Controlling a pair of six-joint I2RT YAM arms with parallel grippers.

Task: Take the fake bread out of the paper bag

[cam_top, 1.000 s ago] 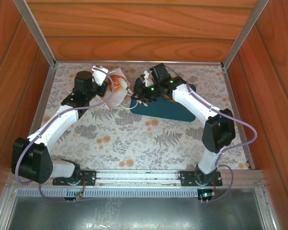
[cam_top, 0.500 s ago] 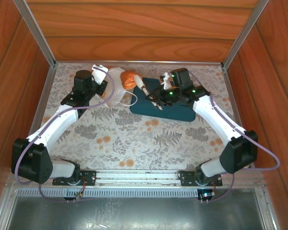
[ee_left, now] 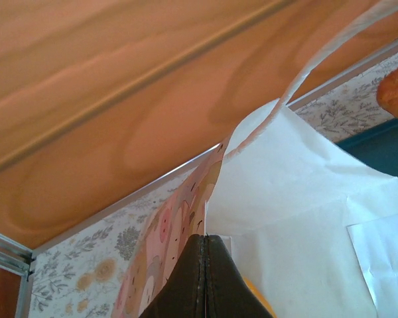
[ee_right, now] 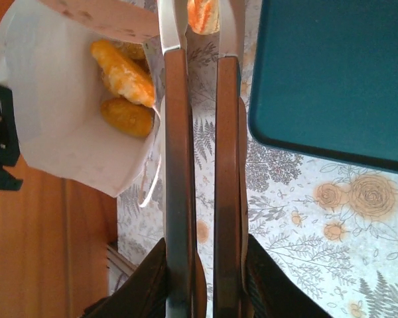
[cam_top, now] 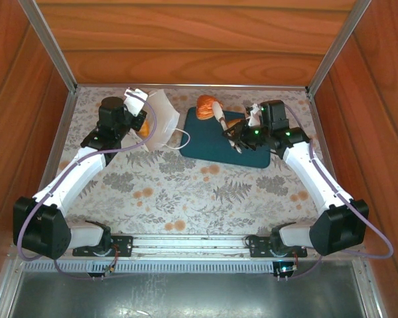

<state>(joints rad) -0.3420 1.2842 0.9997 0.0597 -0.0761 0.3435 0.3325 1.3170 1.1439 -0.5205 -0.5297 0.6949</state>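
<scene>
The white paper bag [cam_top: 162, 119] lies tipped at the back left, its mouth facing right. My left gripper [cam_top: 139, 121] is shut on its rim [ee_left: 215, 218], fingers pressed together on the paper. Inside the bag [ee_right: 60, 106] lie at least three golden pieces of fake bread [ee_right: 123, 73]. My right gripper [cam_top: 244, 136] is shut on a pair of long tongs [ee_right: 176, 165]. The tongs' tips pinch one orange-brown piece of fake bread [cam_top: 207, 106], held by the far left corner of the teal tray [cam_top: 219, 151]. That piece shows at the tong tips [ee_right: 202, 14].
The teal tray [ee_right: 331, 73] lies flat on the floral tablecloth [cam_top: 186, 192], right of the bag. A loop handle [cam_top: 182, 138] trails from the bag toward the tray. Wooden walls [cam_top: 186, 40] and metal rails enclose the table at the back and sides.
The right arm has drawn back to the right from the bag's mouth, carrying a piece of bread in the tongs to the tray's far corner. The left gripper keeps holding the bag.
</scene>
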